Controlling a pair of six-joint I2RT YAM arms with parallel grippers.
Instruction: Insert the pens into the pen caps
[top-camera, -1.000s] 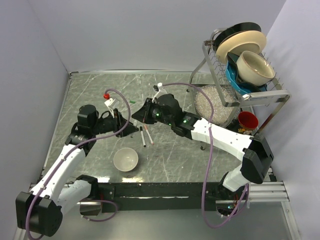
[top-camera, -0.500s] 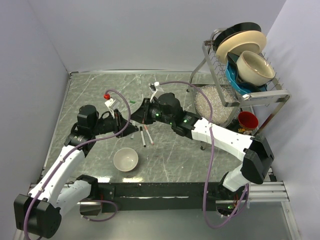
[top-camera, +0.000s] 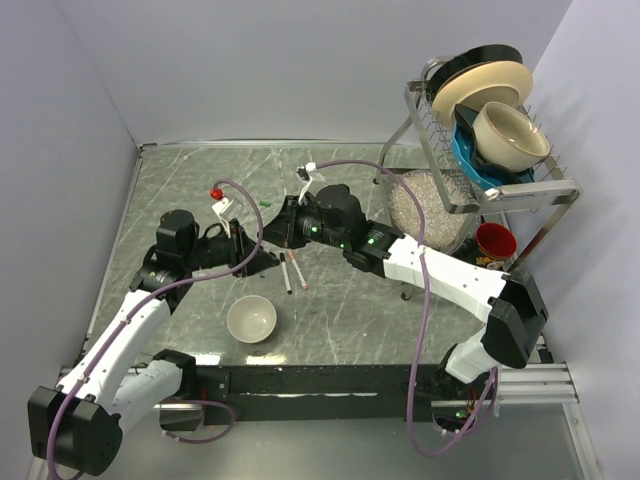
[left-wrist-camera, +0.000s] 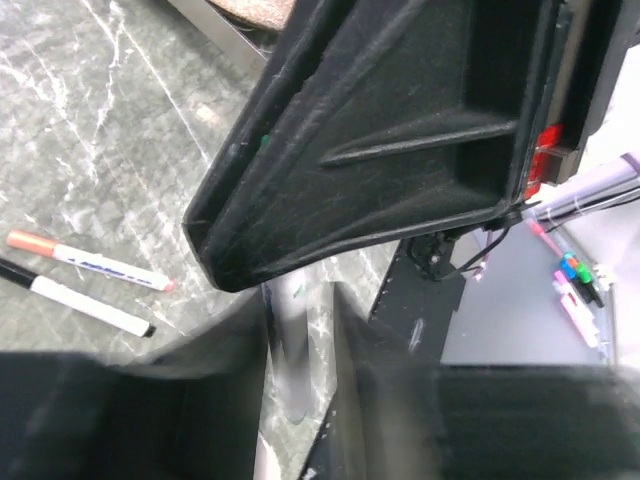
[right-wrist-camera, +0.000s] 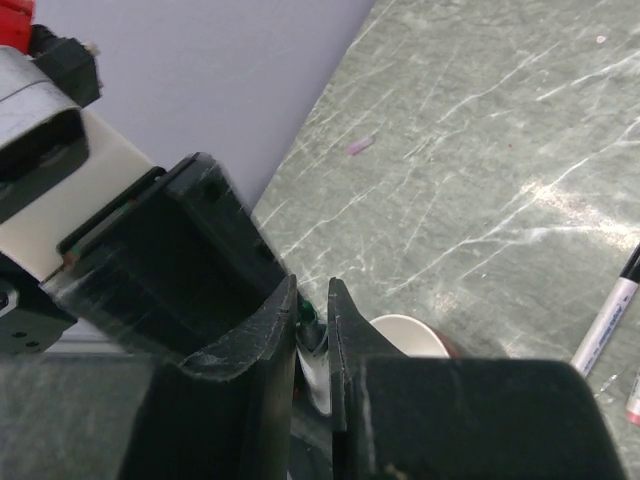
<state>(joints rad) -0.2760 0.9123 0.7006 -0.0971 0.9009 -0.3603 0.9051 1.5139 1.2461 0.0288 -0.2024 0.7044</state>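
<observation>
My right gripper (top-camera: 281, 231) is shut on a white-grey pen with a green end (right-wrist-camera: 318, 330), which points toward my left gripper (top-camera: 256, 259). In the left wrist view a blurred white-grey shaft (left-wrist-camera: 293, 340) lies between my left fingers (left-wrist-camera: 240, 370). It lies against one finger, with a strip of table beside the other. The two grippers nearly touch. Two more pens lie side by side on the table, one with an orange-red end (left-wrist-camera: 90, 262) and one with a black end (left-wrist-camera: 85, 302). They also show in the top view (top-camera: 293, 272). A small green cap (top-camera: 265, 204) lies behind the grippers.
A white bowl (top-camera: 251, 319) stands near the front edge, just in front of the grippers. A dish rack (top-camera: 490, 180) with plates and bowls stands at the back right over a clear tub (top-camera: 420, 210). A red cup (top-camera: 495, 243) is beside it.
The right gripper has moved a little to the left and the left gripper a little to the right, so they stand closer together. The two pens on the table have not moved.
</observation>
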